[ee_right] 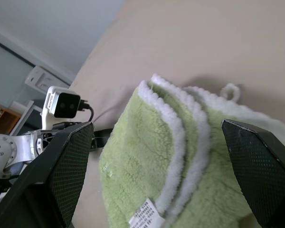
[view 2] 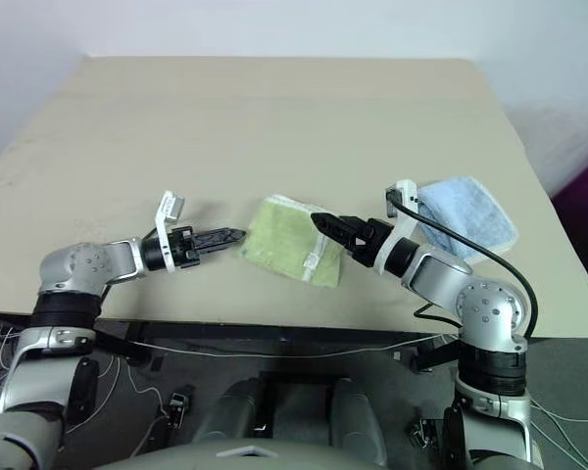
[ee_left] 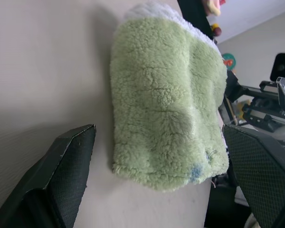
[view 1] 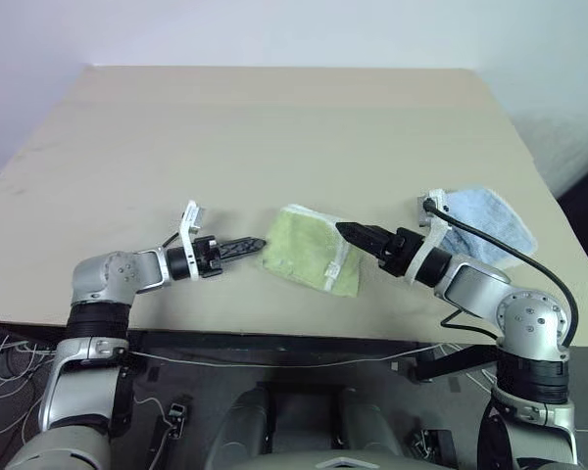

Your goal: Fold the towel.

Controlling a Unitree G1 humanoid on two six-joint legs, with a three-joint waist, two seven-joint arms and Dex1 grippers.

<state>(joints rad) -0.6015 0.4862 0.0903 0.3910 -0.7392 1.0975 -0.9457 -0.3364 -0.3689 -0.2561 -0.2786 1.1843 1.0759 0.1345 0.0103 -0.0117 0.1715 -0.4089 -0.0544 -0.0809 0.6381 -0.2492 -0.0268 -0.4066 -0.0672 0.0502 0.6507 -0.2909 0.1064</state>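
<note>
Left tool (view 1: 258,243) found spread apart and empty, tips just short of towel (view 1: 309,251) edge. Right tool (view 1: 345,231) likewise spread, empty, poised over opposite edge, judged nearer. Towel noted folded compact on counter (view 1: 274,137) between both tools. White care label (ee_right: 145,213) observed; print illegible. Blue towel (view 1: 485,223) noted behind right arm.

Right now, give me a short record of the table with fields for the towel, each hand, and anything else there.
towel: green towel, folded into a small stack near the table's front edge
left hand: left hand, open, just off the towel's edge, not touching
right hand: right hand, open, tips over the towel's other side
other cloth: light blue towel, lying flat behind the right arm
surface: beige table
</note>
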